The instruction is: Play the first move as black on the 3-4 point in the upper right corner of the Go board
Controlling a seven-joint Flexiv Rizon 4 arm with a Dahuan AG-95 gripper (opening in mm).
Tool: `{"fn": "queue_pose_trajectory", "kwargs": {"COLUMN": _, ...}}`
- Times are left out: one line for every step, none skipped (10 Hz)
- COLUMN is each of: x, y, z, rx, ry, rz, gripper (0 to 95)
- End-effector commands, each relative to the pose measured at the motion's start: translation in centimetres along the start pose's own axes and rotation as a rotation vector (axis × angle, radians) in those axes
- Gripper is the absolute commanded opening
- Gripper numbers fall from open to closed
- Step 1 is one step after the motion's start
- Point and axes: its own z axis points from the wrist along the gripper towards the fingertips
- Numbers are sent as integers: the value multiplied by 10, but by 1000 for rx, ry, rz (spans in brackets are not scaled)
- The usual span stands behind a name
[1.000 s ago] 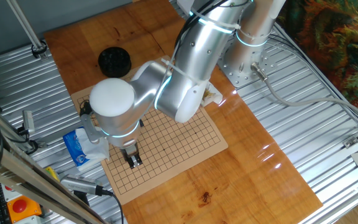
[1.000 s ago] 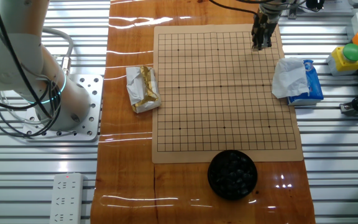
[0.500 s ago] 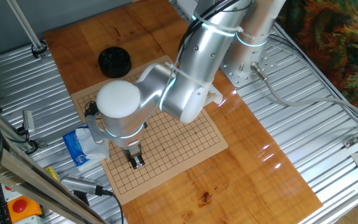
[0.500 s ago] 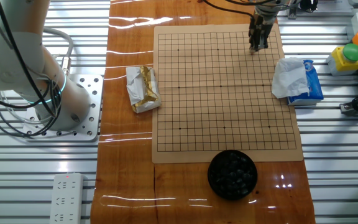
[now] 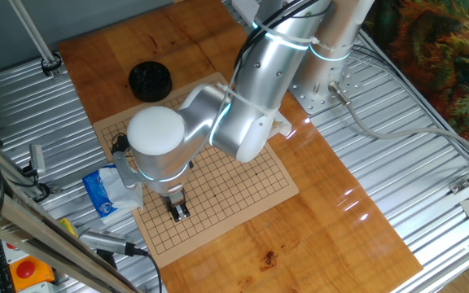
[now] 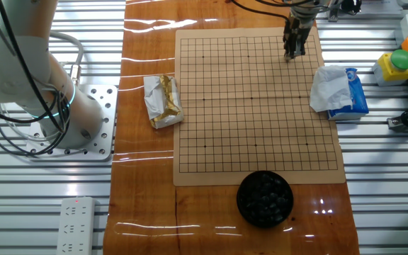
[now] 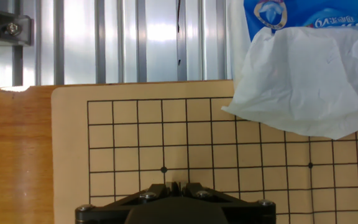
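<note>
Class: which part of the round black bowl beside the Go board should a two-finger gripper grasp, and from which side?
Probably the rim of the black bowl, from straight above, one finger inside the wall and one outside. It stands upright, round and wide, so pinching the wall looks safer than spanning it.

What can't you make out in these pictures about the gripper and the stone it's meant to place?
- Whether the gripper holds a stone: fingertips too small in both fixed views, cut off at the bottom edge in the hand view.
- Which crossing on the Go board lies under it: hidden by the fingers.
- The board's right edge in the hand view: outside the picture.
</note>
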Motion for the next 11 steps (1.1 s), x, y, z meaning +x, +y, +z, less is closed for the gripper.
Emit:
{"fn": "queue_pose_trajectory", "kwargs": {"x": 0, "y": 0, "z": 0, "rx": 1, "ry": -4, "rz": -1, "gripper": 0}}
{"fn": "queue_pose_trajectory", "kwargs": {"x": 1, "y": 0, "z": 1, "rx": 1, "ry": -5, "rz": 0, "gripper": 0}}
{"fn": "queue_pose_trajectory", "kwargs": {"x": 1, "y": 0, "z": 1, "rx": 1, "ry": -7, "rz": 0, "gripper": 0}}
{"fn": "queue_pose_trajectory", "kwargs": {"x": 1, "y": 0, "z": 2, "rx": 1, "ry": -9, "rz": -3, "gripper": 0}}
{"fn": "queue_pose_trajectory", "kwargs": {"x": 1, "y": 0, "z": 2, "rx": 0, "ry": -13, "rz": -4, "gripper": 0}}
{"fn": "queue_pose_trajectory", "kwargs": {"x": 1, "y": 0, "z": 2, "rx": -1, "ry": -14, "rz": -5, "gripper": 0}}
{"fn": "queue_pose_trajectory", "kwargs": {"x": 1, "y": 0, "z": 2, "rx": 0, "ry": -16, "rz": -6, "gripper": 0}}
{"fn": "queue_pose_trajectory", "kwargs": {"x": 1, "y": 0, "z": 2, "rx": 0, "ry": -17, "rz": -6, "gripper": 0}}
{"fn": "queue_pose_trajectory", "kwargs": {"x": 1, "y": 0, "z": 2, "rx": 0, "ry": -18, "rz": -5, "gripper": 0}}
{"fn": "queue_pose_trajectory", "kwargs": {"x": 1, "y": 0, "z": 2, "rx": 0, "ry": -19, "rz": -5, "gripper": 0}}
{"fn": "queue_pose_trajectory", "kwargs": {"x": 1, "y": 0, "z": 2, "rx": 1, "ry": -19, "rz": -5, "gripper": 0}}
